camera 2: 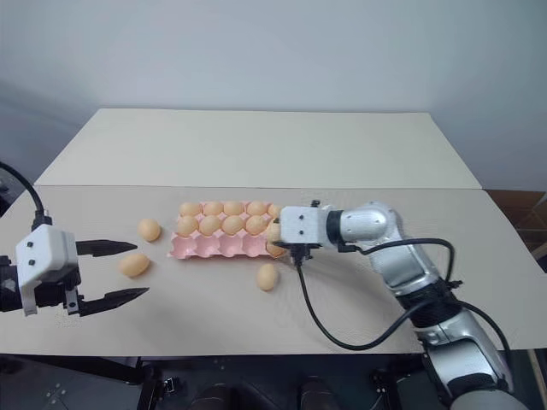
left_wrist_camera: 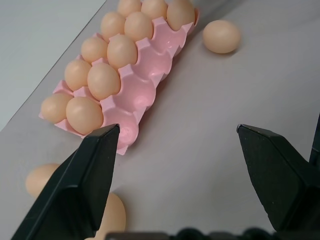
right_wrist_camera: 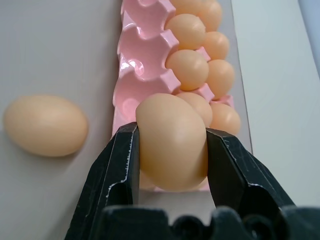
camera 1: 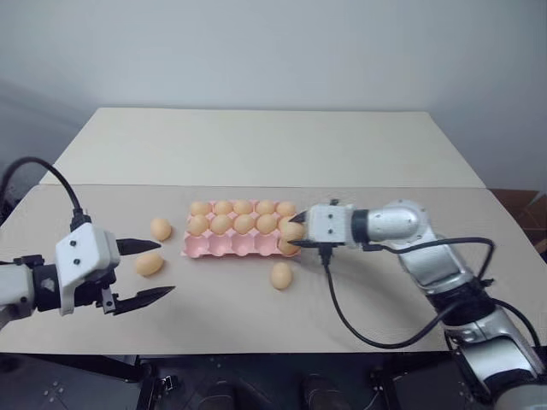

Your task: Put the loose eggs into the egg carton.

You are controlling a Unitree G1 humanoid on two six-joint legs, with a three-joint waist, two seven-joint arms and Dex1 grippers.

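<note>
The pink egg carton (camera 1: 224, 247) lies mid-table, its two far rows filled with several eggs and bare cups along its near row. My right gripper (camera 1: 294, 231) is shut on one light orange egg (right_wrist_camera: 170, 125), held just over the carton's right end. Three loose eggs lie on the table: one (camera 1: 281, 275) in front of the carton's right end and two left of it, one (camera 1: 161, 228) farther and one (camera 1: 149, 264) nearer. My left gripper (camera 1: 164, 268) hangs open at the near left, close to the nearer of those two, with nothing between its fingers (left_wrist_camera: 95, 165).
The beige table (camera 1: 376, 307) ends close in front of me. A second table top (camera 1: 256, 145) joins behind the carton. A black cable (camera 1: 342, 316) loops from my right wrist across the near right of the table.
</note>
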